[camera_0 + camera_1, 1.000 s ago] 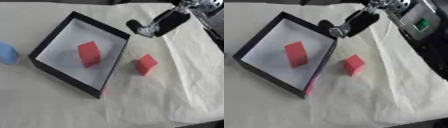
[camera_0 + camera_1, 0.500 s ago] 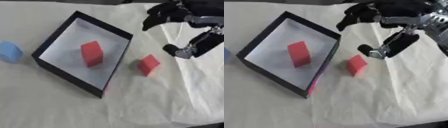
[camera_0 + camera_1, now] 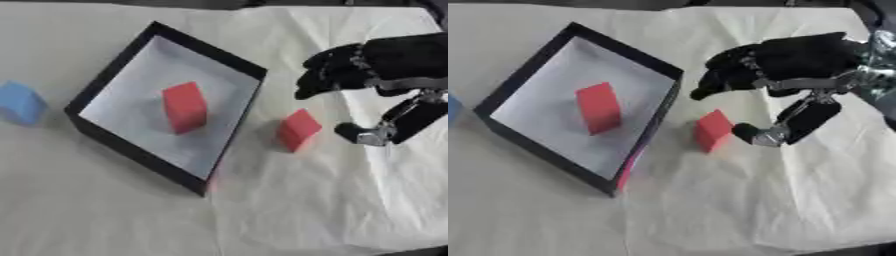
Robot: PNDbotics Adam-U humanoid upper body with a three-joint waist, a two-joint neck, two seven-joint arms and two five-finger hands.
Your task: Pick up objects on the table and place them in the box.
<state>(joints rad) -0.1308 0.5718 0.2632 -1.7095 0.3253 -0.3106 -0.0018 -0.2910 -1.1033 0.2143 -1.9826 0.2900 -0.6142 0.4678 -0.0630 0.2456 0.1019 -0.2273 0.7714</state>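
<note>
A black box with a white floor (image 3: 118, 75) lies askew at the left centre, and a red block (image 3: 185, 106) stands inside it. A second red block (image 3: 297, 129) sits on the cloth just right of the box. My right hand (image 3: 785, 62) hovers over and to the right of that block, fingers spread above it and the thumb low beside it, with a gap between; it holds nothing. A blue block (image 3: 21, 102) lies left of the box. My left hand is out of sight.
A pale creased cloth (image 3: 289, 200) covers the table. A pink strip (image 3: 630, 167) shows against the box's near right wall. Part of my right arm (image 3: 877, 75) fills the right edge.
My right hand has come down from the far right toward the loose red block, its fingers still spread. The pictures have also shifted a little.
</note>
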